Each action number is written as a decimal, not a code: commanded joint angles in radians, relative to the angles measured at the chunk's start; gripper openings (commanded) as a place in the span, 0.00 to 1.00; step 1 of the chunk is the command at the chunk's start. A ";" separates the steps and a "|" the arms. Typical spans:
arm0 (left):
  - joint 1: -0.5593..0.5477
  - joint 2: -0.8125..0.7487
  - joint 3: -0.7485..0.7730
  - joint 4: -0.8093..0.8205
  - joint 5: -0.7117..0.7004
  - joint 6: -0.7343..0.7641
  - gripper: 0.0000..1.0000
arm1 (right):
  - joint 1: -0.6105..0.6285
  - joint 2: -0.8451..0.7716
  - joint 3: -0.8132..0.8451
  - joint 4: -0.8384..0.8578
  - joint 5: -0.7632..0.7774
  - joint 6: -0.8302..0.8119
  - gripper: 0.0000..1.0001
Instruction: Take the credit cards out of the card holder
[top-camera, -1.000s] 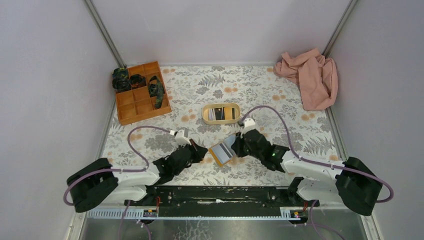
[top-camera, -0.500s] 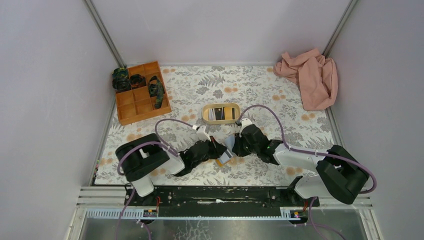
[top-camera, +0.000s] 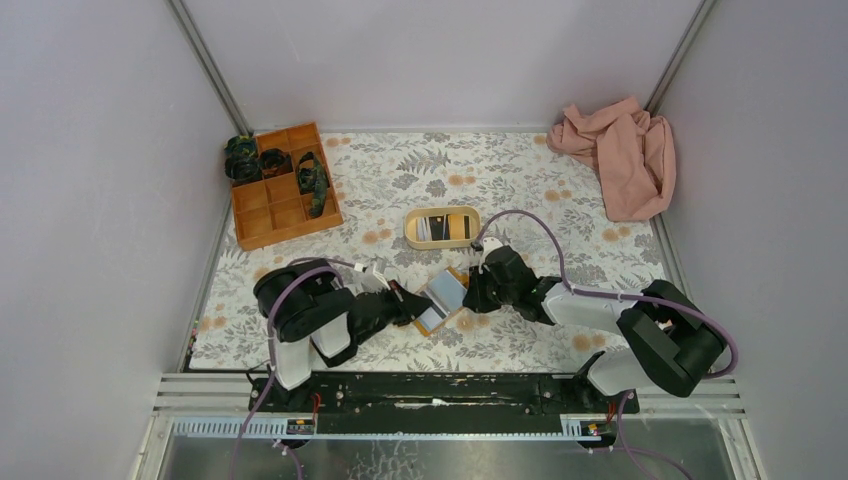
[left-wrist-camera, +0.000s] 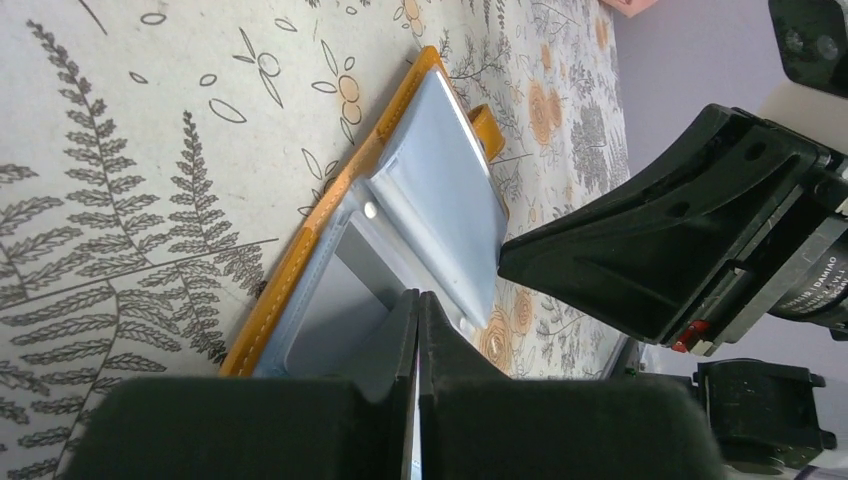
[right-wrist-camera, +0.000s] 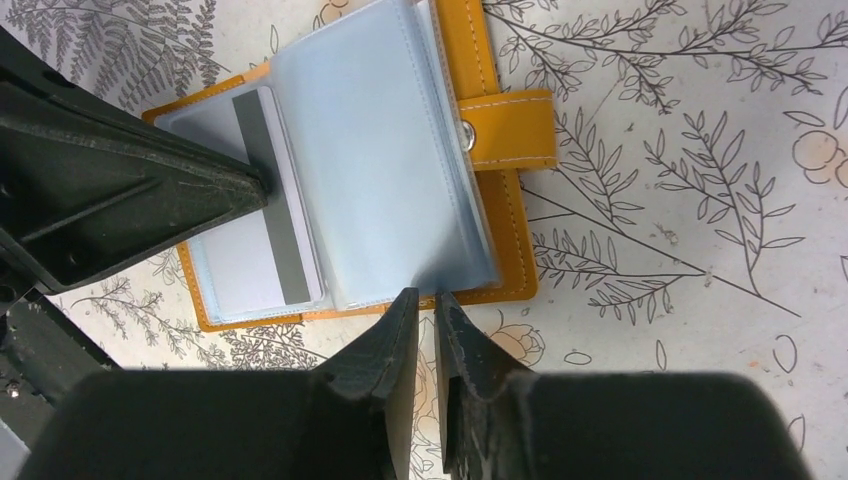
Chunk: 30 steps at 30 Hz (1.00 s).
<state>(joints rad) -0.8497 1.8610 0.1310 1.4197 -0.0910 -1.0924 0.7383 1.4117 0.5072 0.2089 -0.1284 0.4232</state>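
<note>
we see the card holder (top-camera: 441, 298) lying open and flat on the floral table cover (top-camera: 400, 170), near the front edge and between the two grippers. its light blue clear sleeves face up and its snap tab (right-wrist-camera: 512, 130) sticks out to one side. a pale card with a grey stripe (right-wrist-camera: 262, 240) sits in a sleeve on the half nearer the left arm. the left gripper (left-wrist-camera: 417, 300) has its jaws pressed tight together with nothing visible between them, and its tip rests on that half, right at the card's edge. the right gripper (right-wrist-camera: 421, 300) has its jaws a thin slit apart, tips at the outer edge of the stacked sleeves on the other half. we cannot tell whether a sleeve edge is caught in that slit. behind the holder stands a beige oval tray (top-camera: 408, 230) with a few flat pieces in it. an orange compartment box (top-camera: 260, 225) sits at the back left and a pink cloth (top-camera: 620, 160) at the back right.
</note>
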 joint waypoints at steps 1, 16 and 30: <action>0.018 0.066 -0.031 0.102 0.048 -0.012 0.00 | -0.009 -0.004 0.015 0.026 -0.060 -0.007 0.18; -0.075 -0.251 0.039 -0.187 -0.005 0.118 0.00 | -0.008 -0.058 0.078 0.037 -0.167 -0.011 0.20; -0.402 -0.050 -0.009 -0.110 -0.412 -0.139 0.00 | -0.004 0.078 0.165 0.069 -0.231 -0.002 0.40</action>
<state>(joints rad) -1.1942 1.7313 0.1318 1.2186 -0.3672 -1.1511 0.7368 1.4719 0.6193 0.2375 -0.3294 0.4232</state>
